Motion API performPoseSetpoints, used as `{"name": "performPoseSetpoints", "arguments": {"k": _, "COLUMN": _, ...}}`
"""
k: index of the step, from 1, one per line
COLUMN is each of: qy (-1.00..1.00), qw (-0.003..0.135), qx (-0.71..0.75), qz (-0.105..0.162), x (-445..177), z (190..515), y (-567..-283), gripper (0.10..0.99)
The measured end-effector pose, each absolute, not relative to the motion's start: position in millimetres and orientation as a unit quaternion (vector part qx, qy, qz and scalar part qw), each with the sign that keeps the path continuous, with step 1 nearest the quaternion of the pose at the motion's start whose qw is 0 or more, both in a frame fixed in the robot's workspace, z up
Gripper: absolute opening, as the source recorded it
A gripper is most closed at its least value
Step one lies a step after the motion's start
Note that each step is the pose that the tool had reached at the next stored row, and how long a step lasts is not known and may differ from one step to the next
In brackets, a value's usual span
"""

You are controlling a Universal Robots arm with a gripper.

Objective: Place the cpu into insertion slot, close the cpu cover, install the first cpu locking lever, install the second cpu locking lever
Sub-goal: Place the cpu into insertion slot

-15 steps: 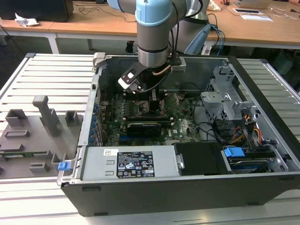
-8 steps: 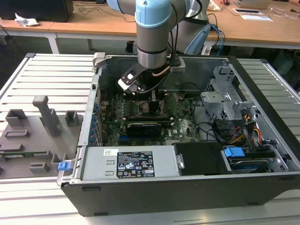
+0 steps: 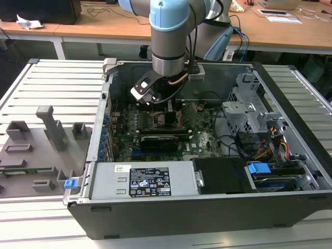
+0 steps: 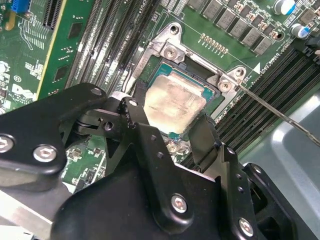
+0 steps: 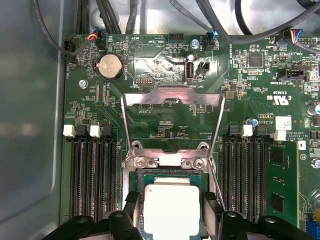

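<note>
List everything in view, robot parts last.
computer case: one, black, lying open
motherboard: one, green, inside the case
insertion slot: one, silvery surround, on the motherboard
cpu: one, silver-grey, at the insertion slot
cpu cover: one, silvery, swung open
locking lever: one, silvery, angled away beside the slot
memory slots: two banks, black, flanking the slot
coin cell: one, silver, on the motherboard
expansion card: one, black, on the motherboard
power supply: one, silver-grey, at the case's edge
fixture tray: one, grey, the exterior view's left
arm: one, grey and blue, reaching into the case
hand: one, black, open over the cpu
</note>
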State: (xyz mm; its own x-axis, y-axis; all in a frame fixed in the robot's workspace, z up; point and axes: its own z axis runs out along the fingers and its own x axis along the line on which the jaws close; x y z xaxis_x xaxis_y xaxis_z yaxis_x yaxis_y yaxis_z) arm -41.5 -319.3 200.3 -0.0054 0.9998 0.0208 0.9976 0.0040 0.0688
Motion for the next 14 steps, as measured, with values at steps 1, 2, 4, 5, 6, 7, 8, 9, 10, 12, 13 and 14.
{"name": "performPoseSetpoints", "arguments": {"k": 1, "qy": 0.708, "qw": 0.017, "qx": 0.705, "qz": 0.032, "x": -41.5, "z": 200.1, "y": -318.8, "gripper": 0.612}}
{"name": "performPoseSetpoints", "arguments": {"k": 2, "qy": 0.708, "qw": 0.017, "qx": 0.705, "qz": 0.032, "x": -41.4, "z": 200.0, "y": -318.1, "gripper": 0.612}}
{"name": "performPoseSetpoints", "arguments": {"k": 4, "qy": 0.708, "qw": 0.017, "qx": 0.705, "qz": 0.032, "x": -41.0, "z": 199.5, "y": -317.3, "gripper": 0.612}}
{"name": "performPoseSetpoints", "arguments": {"k": 5, "qy": 0.708, "qw": 0.017, "qx": 0.705, "qz": 0.032, "x": -40.7, "z": 199.4, "y": -317.2, "gripper": 0.612}}
{"name": "performPoseSetpoints", "arguments": {"k": 6, "qy": 0.708, "qw": 0.017, "qx": 0.705, "qz": 0.032, "x": -40.4, "z": 199.4, "y": -317.2, "gripper": 0.612}}
{"name": "performPoseSetpoints", "arguments": {"k": 7, "qy": 0.708, "qw": 0.017, "qx": 0.705, "qz": 0.032, "x": -40.4, "z": 199.4, "y": -317.2, "gripper": 0.612}}
{"name": "performPoseSetpoints", "arguments": {"k": 8, "qy": 0.708, "qw": 0.017, "qx": 0.705, "qz": 0.032, "x": -40.4, "z": 199.8, "y": -317.2, "gripper": 0.612}}
{"name": "performPoseSetpoints", "arguments": {"k": 9, "qy": 0.708, "qw": 0.017, "qx": 0.705, "qz": 0.032, "x": -40.3, "z": 200.6, "y": -317.2, "gripper": 0.612}}
{"name": "performPoseSetpoints", "arguments": {"k": 10, "qy": 0.708, "qw": 0.017, "qx": 0.705, "qz": 0.032, "x": -40.3, "z": 201.9, "y": -317.2, "gripper": 0.612}}
{"name": "performPoseSetpoints", "arguments": {"k": 12, "qy": 0.708, "qw": 0.017, "qx": 0.705, "qz": 0.032, "x": -40.3, "z": 205.9, "y": -317.2, "gripper": 0.612}}
{"name": "performPoseSetpoints", "arguments": {"k": 13, "qy": 0.708, "qw": 0.017, "qx": 0.705, "qz": 0.032, "x": -40.3, "z": 207.5, "y": -317.2, "gripper": 0.612}}
{"name": "performPoseSetpoints", "arguments": {"k": 14, "qy": 0.708, "qw": 0.017, "qx": 0.705, "qz": 0.032, "x": -40.3, "z": 208.8, "y": -317.2, "gripper": 0.612}}
